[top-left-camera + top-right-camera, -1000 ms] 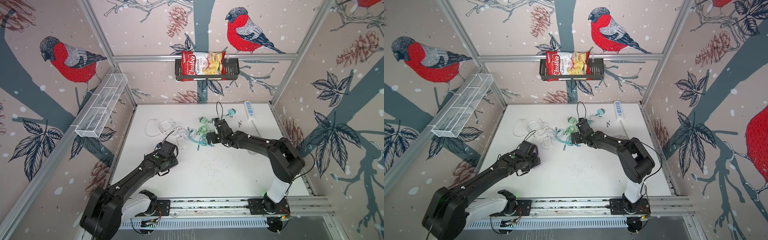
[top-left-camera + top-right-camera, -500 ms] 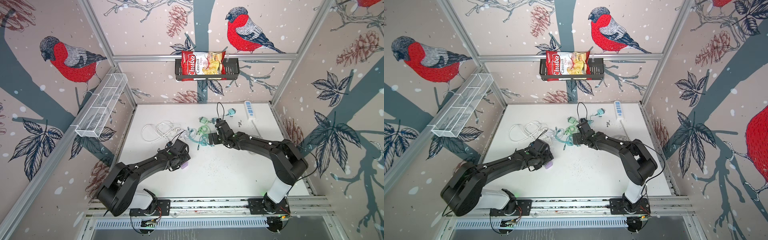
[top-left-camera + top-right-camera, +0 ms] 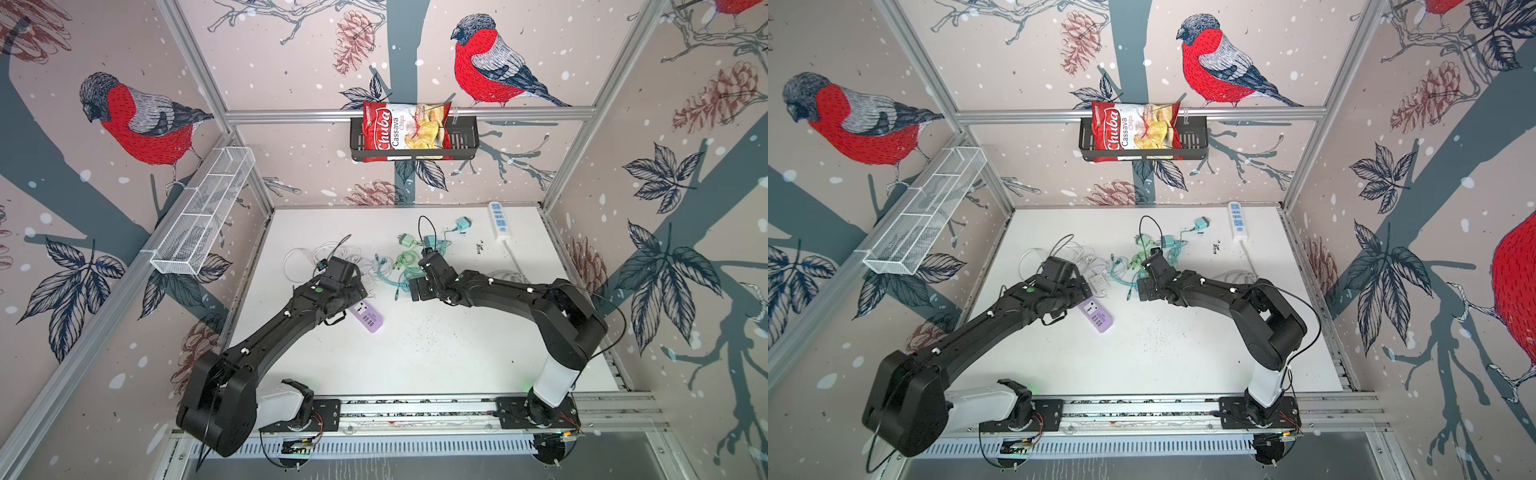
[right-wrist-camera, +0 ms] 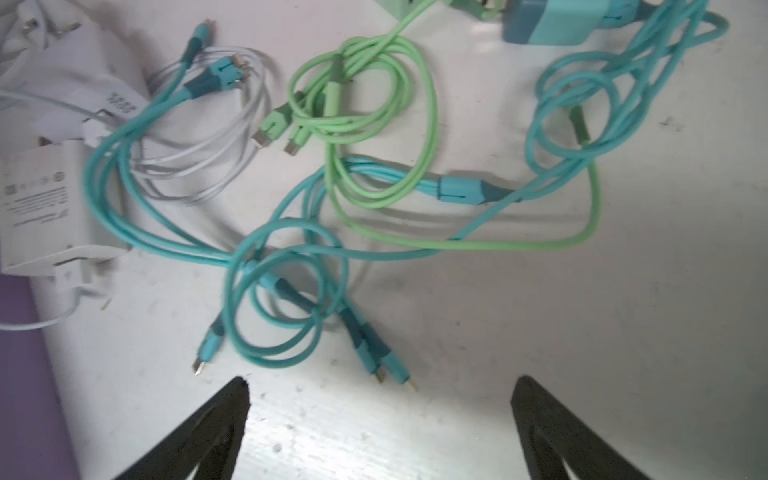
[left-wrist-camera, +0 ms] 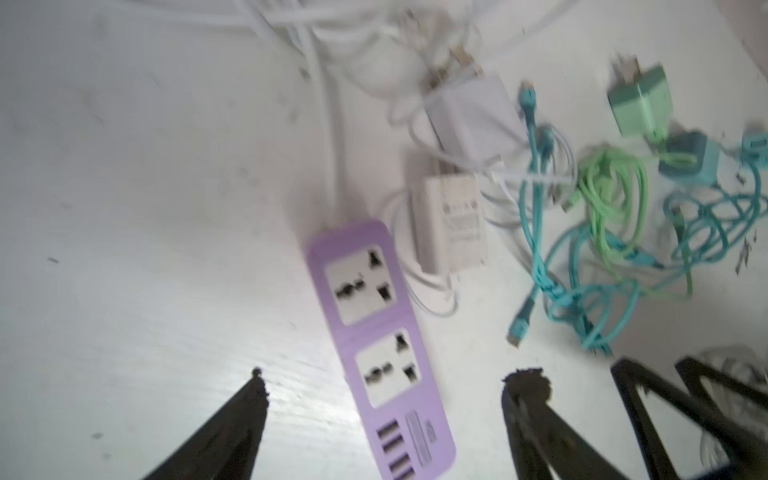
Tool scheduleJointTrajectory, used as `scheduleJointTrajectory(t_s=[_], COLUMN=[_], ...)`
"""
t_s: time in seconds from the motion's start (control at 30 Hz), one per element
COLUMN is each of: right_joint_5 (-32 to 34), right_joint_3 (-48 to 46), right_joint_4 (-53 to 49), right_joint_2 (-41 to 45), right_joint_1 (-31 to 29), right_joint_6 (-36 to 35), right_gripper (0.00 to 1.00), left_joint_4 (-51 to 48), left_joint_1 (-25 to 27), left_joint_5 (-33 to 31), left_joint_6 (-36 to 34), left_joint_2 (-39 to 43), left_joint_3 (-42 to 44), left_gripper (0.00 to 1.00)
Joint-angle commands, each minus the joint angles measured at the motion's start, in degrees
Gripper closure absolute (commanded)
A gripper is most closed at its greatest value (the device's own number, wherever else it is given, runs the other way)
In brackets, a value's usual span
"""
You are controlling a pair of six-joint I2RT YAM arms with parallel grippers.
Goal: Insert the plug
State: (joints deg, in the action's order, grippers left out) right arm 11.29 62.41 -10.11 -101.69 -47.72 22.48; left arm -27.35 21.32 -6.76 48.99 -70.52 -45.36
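White charger plug point(image 5: 451, 224) flat on the white table point(image 3: 415, 361), just beside the far end of the purple power strip point(image 5: 378, 345). Not in any socket. Thin white cord point(image 4: 199, 124) looped right next to it.

Purple power strip flat and face up, with two big sockets and a row of small ports showing. In both top views, out in the middle of the table, one end tucked under the left arm's wrist.

Left gripper point(image 5: 390, 376) right over the strip, jaws wide apart, one dark finger on each side, holding nothing.

Right gripper point(image 4: 382, 381) low over the tangle of teal cables point(image 4: 291, 249), jaws wide apart too, holding nothing.

Green cable point(image 4: 374, 124) looped across the teal ones. Past the cables, a green charger point(image 5: 640, 102) and a teal charger point(image 5: 685, 160), close together. Another white block point(image 5: 473, 116) just beyond the white charger plug.

In a top view, a white power strip point(image 3: 498, 220) at the back right of the table, well apart from the purple one.

On the back wall, a red chips bag point(image 3: 405, 131) in a black basket point(image 3: 465, 141). On the left wall, a white wire basket point(image 3: 199, 224).
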Motion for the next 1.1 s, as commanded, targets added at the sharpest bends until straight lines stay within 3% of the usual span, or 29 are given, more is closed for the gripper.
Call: scheduleJointTrajectory(t_s=[0.0, 0.1, 0.3, 0.4, 0.53, 0.7, 0.97, 1.07], right_joint_5=[1.27, 1.98, 0.28, -0.81, 0.83, 2.85, 3.76, 3.81], right_joint_3=[2.85, 6.45, 9.56, 8.69, 8.40, 8.19, 8.39, 8.49], right_joint_4=[-2.51, -4.37, -3.83, -2.72, -3.46, -4.31, -4.13, -3.95], right_joint_2=[-0.72, -2.28, -5.25, -5.41, -5.20, -5.04, -6.45, -6.96], right_joint_1=[-3.86, -7.11, -11.40, -12.75, -14.93, -17.24, -18.63, -19.22], right_joint_6=[1.84, 4.07, 10.81, 13.85, 15.54, 16.61, 17.16, 17.07], right_gripper=[0.01, 0.01, 0.01, 0.01, 0.01, 0.01, 0.01, 0.01], left_joint_4=[3.95, 10.00, 22.43, 26.07, 22.13, 22.58, 25.74, 25.23], left_joint_1=[-5.45, -8.26, -8.57, -8.90, -11.61, -15.46, -15.64, -15.61], left_joint_5=[-0.14, 1.02, 4.50, 2.46, -0.10, 3.75, 6.88, 6.88], left_joint_6=[-8.77, -14.14, -23.17, -23.08, -21.96, -21.39, -21.40, -20.55], left_joint_2=[1.02, -1.24, -6.47, -9.11, -16.38, -24.28, -28.82, -29.61], left_joint_3=[2.06, 2.36, 2.21, 2.33, -2.25, -5.95, -7.27, -6.95], left_gripper=[0.16, 0.27, 0.42, 0.46, 0.46, 0.52, 0.53, 0.67])
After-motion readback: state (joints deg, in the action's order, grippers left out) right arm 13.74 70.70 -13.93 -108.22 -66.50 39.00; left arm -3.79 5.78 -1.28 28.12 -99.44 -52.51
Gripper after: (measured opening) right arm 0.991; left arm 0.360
